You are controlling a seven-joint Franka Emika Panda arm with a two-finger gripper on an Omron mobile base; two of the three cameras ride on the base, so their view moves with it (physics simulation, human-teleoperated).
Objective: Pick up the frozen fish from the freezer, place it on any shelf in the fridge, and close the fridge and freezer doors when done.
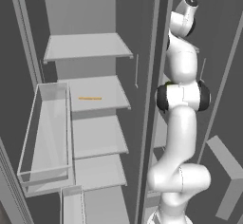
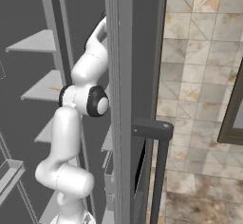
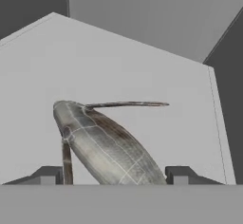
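gripper [image 3: 110,174]: open around the fish [image 3: 102,142], fingertips [image 3: 47,174] flanking its body low in the hand view
fish: lying on a pale shelf [image 3: 142,80], head up-left, thin fin jutting right
freezer [image 1: 90,52]: door open; thin orange sliver [image 1: 90,98] lies on the second shelf; door bin [image 1: 45,133] at left
arm [image 1: 180,123]: reaches up, right of the freezer's shelves
fridge door [image 2: 121,99]: open, edge-on in the right base view, dark handle [image 2: 159,171] below
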